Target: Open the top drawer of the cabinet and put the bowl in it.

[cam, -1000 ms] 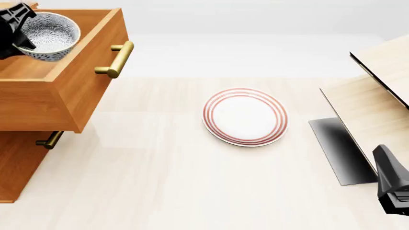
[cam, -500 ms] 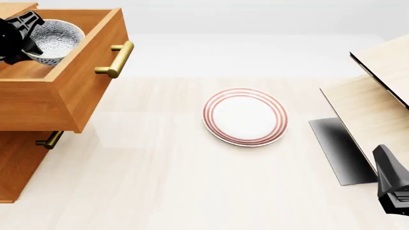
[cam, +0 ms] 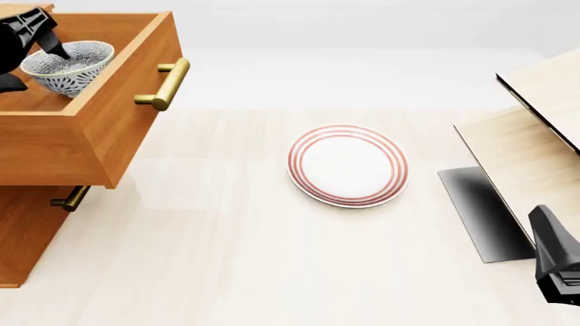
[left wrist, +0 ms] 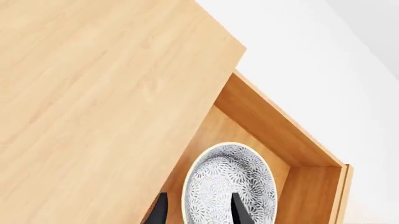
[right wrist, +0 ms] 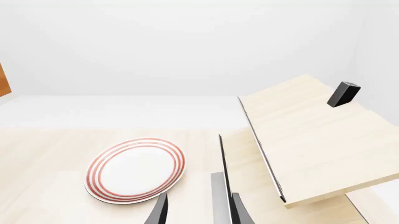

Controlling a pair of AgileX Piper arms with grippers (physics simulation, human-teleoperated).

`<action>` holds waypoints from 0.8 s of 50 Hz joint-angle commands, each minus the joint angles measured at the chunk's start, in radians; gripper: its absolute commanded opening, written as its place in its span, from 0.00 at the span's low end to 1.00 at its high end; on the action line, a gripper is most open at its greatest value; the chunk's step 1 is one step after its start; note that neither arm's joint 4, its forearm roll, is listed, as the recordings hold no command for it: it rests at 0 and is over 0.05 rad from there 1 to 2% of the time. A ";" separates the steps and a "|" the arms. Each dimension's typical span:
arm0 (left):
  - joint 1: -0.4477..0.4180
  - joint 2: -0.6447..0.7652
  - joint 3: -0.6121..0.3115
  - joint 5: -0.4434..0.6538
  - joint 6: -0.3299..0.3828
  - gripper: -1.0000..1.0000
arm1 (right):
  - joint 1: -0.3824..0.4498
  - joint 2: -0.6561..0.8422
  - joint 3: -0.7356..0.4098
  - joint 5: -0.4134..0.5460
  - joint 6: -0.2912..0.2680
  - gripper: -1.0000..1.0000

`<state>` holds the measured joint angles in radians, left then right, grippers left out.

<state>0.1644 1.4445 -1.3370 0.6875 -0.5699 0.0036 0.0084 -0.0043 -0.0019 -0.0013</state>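
Observation:
The top drawer point(cam: 109, 129) of the cabinet point(cam: 23, 238) is pulled out, its brass handle point(cam: 164, 84) facing right. The speckled bowl point(cam: 68, 66) sits upright inside it. My left gripper point(cam: 37, 68) is open over the bowl, one finger inside the rim and one outside. The left wrist view shows the bowl point(left wrist: 231, 186) between the spread fingertips point(left wrist: 240, 212), in the drawer point(left wrist: 274, 130) under the cabinet top point(left wrist: 93, 93). My right gripper point(right wrist: 199, 212) is open and empty at the table's right front; the front view point(cam: 557, 265) shows only part of it.
A white plate with red rings point(cam: 348, 165) lies at mid-table and also shows in the right wrist view point(right wrist: 135, 169). A pale wooden structure point(cam: 534, 136) with a dark panel point(cam: 485, 214) stands at the right. A lower drawer's handle point(cam: 68, 198) shows under the open drawer.
The bowl has gone from tilted in the left gripper to upright on the drawer floor. The left gripper's fingers have spread and let it go. The right arm has not moved.

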 commanded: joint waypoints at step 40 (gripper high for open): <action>0.005 -0.187 -0.045 0.186 0.066 1.00 | 0.000 0.000 0.000 0.000 0.000 1.00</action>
<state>0.1758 1.3032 -1.3716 0.8305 -0.5135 0.0037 0.0083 -0.0043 -0.0019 -0.0013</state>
